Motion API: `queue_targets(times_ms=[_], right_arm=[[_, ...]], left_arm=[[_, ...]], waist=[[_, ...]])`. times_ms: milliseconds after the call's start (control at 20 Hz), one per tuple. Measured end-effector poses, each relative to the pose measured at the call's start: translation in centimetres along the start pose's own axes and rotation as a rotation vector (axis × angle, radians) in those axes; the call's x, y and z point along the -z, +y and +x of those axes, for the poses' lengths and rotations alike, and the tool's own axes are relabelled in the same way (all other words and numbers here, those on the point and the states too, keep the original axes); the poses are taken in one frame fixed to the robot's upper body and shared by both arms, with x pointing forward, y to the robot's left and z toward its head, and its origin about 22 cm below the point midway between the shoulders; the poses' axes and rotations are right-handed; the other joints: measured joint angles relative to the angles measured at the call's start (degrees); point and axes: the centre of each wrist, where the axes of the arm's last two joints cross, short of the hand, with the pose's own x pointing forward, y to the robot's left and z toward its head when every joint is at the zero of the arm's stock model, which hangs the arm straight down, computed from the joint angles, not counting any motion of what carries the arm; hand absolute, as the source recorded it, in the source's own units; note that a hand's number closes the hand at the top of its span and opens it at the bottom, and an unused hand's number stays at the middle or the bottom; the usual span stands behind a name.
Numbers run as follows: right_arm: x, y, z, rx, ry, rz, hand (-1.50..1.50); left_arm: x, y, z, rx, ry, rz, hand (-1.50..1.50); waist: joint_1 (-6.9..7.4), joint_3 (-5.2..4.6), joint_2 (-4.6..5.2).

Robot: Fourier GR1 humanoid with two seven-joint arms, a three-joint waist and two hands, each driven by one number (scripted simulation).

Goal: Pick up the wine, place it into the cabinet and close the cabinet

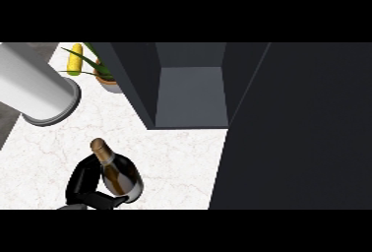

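Observation:
The wine bottle (pixel 116 172), dark glass with a gold foil neck, stands on the white marble counter (pixel 174 147) at the lower left, neck pointing up and slightly left. My left hand (pixel 87 182) is curled round its lower body from the left, with fingers wrapping under its base. The dark grey cabinet (pixel 190 93) stands open ahead and to the right of the bottle, showing a bare grey inner floor. Its door (pixel 298 128) is swung out and fills the right side of the view. My right hand does not show.
A tall pale grey cylinder (pixel 36 86) stands at the far left. Behind it are a yellow corn cob (pixel 75 59) and a potted green plant (pixel 105 74) against the cabinet's left wall. The counter's left edge runs near the cylinder.

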Motion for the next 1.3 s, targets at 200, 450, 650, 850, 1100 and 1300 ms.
queue_targets(times_ms=[200,450,650,850,1100,1300], right_arm=[[0.1,-0.3,0.0,-0.020,-0.010,-0.010,-1.50],[0.1,-0.4,0.1,-0.021,-0.006,-0.018,-1.50],[-0.3,-0.1,-0.2,-0.007,-0.004,-0.012,-1.50],[-0.4,-0.5,-0.3,-0.031,-0.012,-0.017,-1.50],[-0.3,-1.2,-0.4,-0.071,-0.035,-0.038,-1.50],[-0.7,-1.0,-0.7,-0.057,-0.025,-0.030,-1.50]], left_arm=[[0.8,-2.2,0.7,-0.051,-0.013,-0.034,1.50],[1.2,-3.9,2.4,-0.065,-0.027,-0.065,1.50],[1.9,-6.6,3.8,-0.073,-0.039,-0.090,1.50],[2.2,-8.5,5.3,-0.084,-0.038,-0.114,1.50],[3.1,-11.1,6.9,-0.062,-0.043,-0.114,1.50],[4.4,-12.8,8.1,-0.030,-0.076,-0.079,1.50]], waist=[[0.18,0.01,-0.01],[0.18,0.01,-0.08],[0.13,0.01,-0.08],[0.07,0.02,-0.03],[0.04,0.03,0.08],[-0.13,0.01,0.09]])
